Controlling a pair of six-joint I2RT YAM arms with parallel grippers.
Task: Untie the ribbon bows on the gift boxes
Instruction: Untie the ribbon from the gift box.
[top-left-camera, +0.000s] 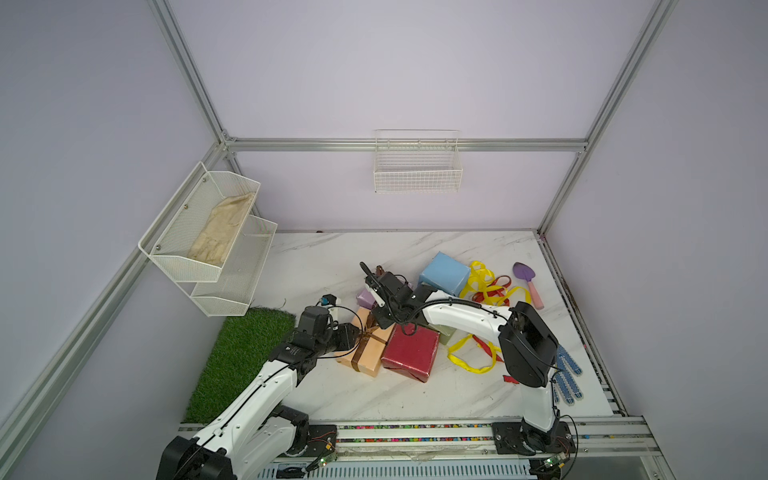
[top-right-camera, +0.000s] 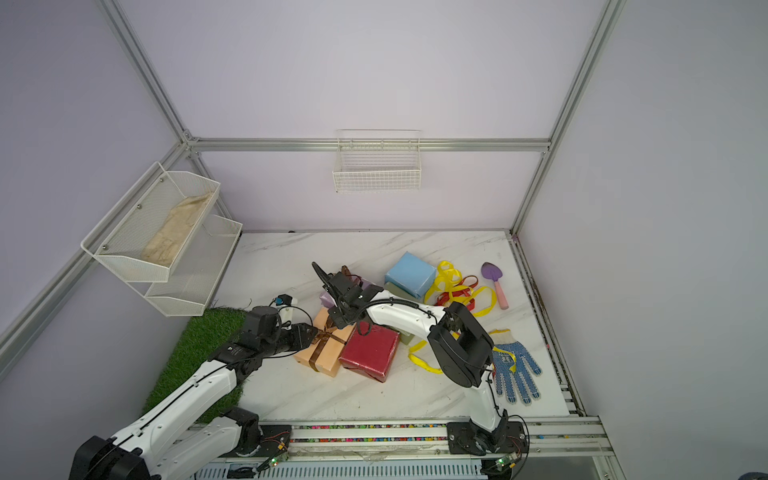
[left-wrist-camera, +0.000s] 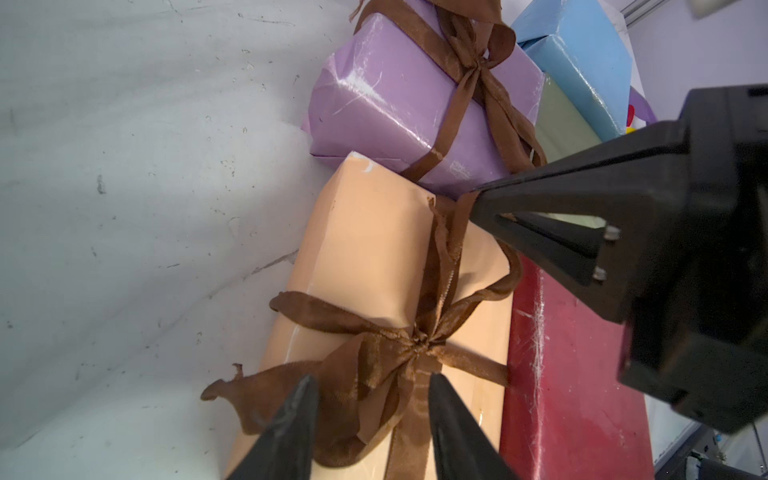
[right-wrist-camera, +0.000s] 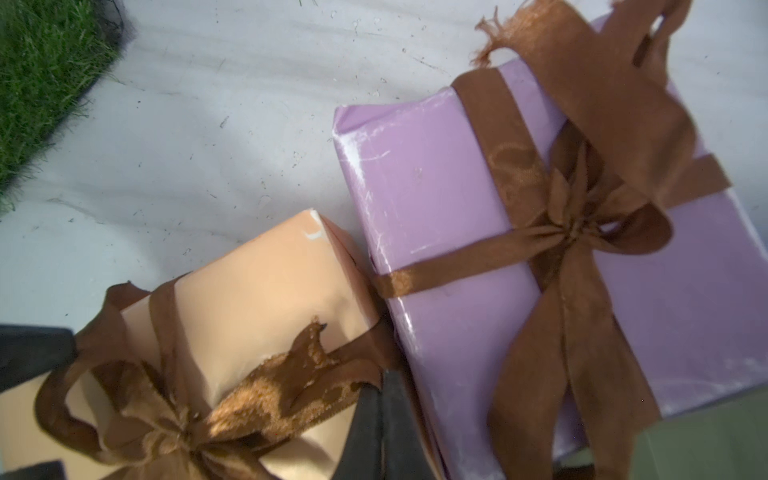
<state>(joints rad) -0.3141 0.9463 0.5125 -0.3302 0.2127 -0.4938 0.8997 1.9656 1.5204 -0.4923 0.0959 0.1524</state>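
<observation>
Item: peach-orange box, brown ribbon bow sitting knotted on top. The right gripper is pinching a tail, fingers closed; the left gripper is straddling a loop, fingers parted and gripping nothing. Risk: pulling may be dragging the unpinned box along.

White arm links, black joints, thin black cables, tapered black fingers, small silver screws
</observation>
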